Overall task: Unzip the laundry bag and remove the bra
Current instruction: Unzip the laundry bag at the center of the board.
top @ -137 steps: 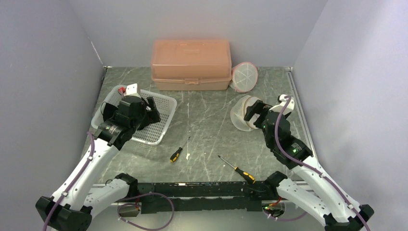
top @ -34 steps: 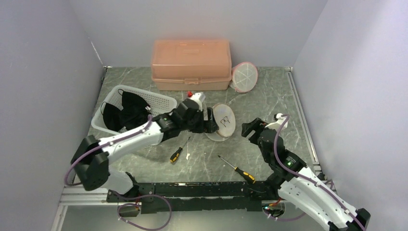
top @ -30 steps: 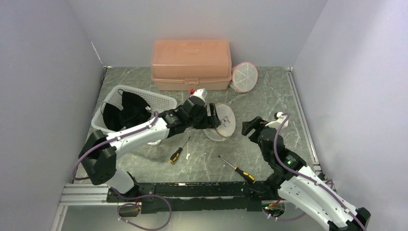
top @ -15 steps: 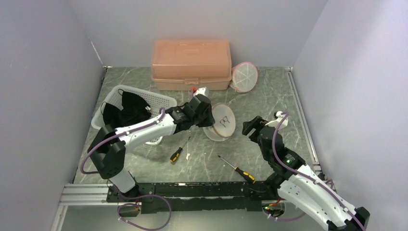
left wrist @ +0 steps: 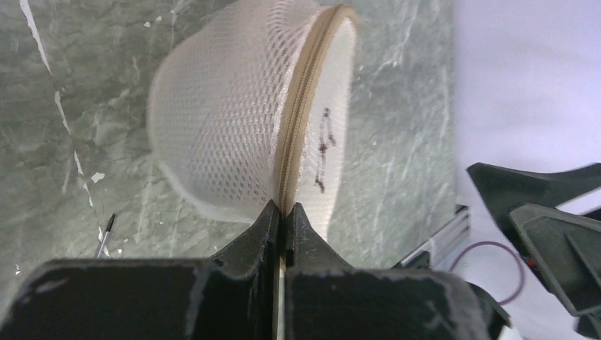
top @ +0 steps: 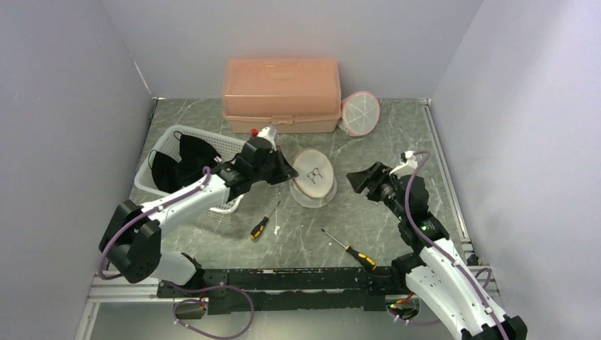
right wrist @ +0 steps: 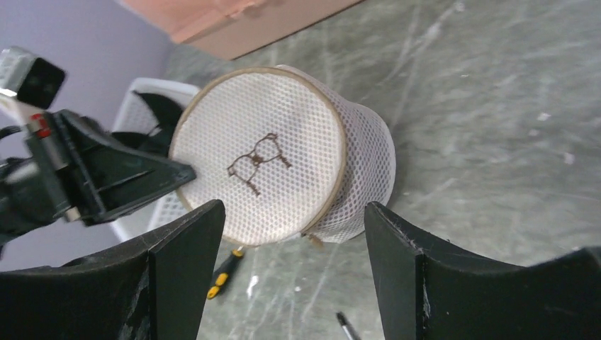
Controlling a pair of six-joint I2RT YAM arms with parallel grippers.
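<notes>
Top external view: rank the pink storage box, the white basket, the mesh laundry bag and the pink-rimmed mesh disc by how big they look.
1. pink storage box
2. white basket, clearly smaller than the box
3. mesh laundry bag and pink-rimmed mesh disc: nearly alike. The disc stands farther back, so I won't rank them.

You see a white mesh bag (top: pixel 312 185), its tan zip band (left wrist: pixel 296 124), a dark brown sketch (right wrist: pixel 256 164) on its face, grey-green marbled table (top: pixel 397 134), peach box (top: pixel 281 94), white basket (top: pixel 237 149) with black garment (top: pixel 186 164), yellow-and-black screwdrivers (top: pixel 258 228).
</notes>
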